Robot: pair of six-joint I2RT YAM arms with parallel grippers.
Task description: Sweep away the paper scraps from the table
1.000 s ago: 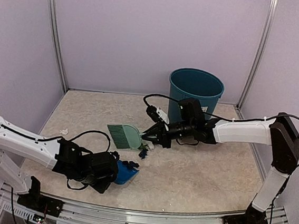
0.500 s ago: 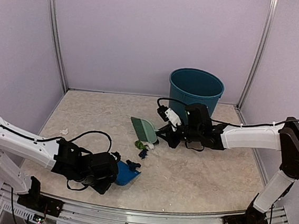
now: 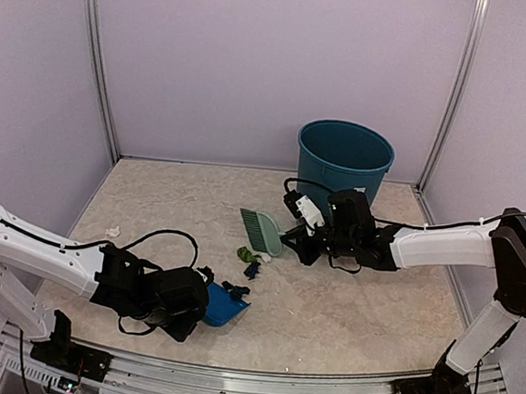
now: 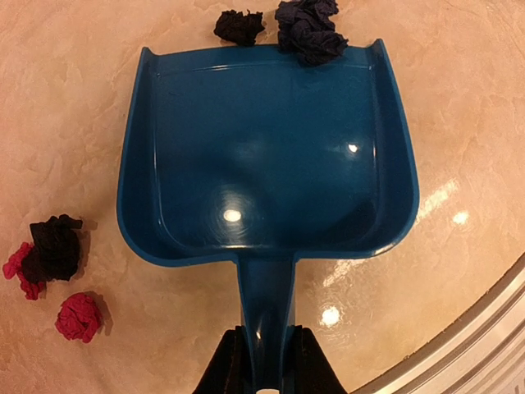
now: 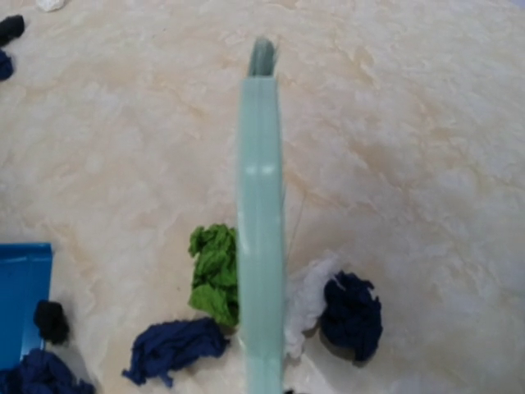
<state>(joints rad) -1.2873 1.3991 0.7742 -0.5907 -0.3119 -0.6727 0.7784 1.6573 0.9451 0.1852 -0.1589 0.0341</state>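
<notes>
lilac walls [image 3: 257, 66] close in a beige marbled table [image 3: 363, 318], with a silver rail [image 3: 254, 382] along its near edge. some of the paper scraps [image 3: 248, 262] lie in a loose clump on the table, just beyond the open mouth of a blue dustpan [image 3: 222, 308]. the right wrist view shows that clump as a green bit [image 5: 213, 275] and a white bit [image 5: 305, 300] close together. one dark navy bit [image 5: 351, 316] touches the white one, and another [image 5: 175, 349] lies just below the green one.

two more scraps, one black [image 4: 239, 26] and one navy [image 4: 308, 29], sit right at the dustpan's front lip. off one side wall of the dustpan, a black bit pressed against a pink one [image 4: 49, 250] lies near a second pink bit [image 4: 79, 316]. a lone white scrap [image 3: 111, 231] lies well apart from the dustpan, toward the left wall.

the dustpan lies flat on the table with its mouth toward the clump. the left gripper [image 4: 262, 379] is clamped on its handle, one finger on each side.

a pale green hand brush [image 3: 261, 231] stands on the far side of the clump from the dustpan. it appears edge-on in the right wrist view, over the gap between the green and white bits. i cannot tell whether its bristles touch the table. the right gripper [image 3: 297, 245] is closed tight on the brush's handle.

a teal bin [image 3: 344, 158] stands upright farther from the dustpan, beyond the right gripper and close to the back wall.
</notes>
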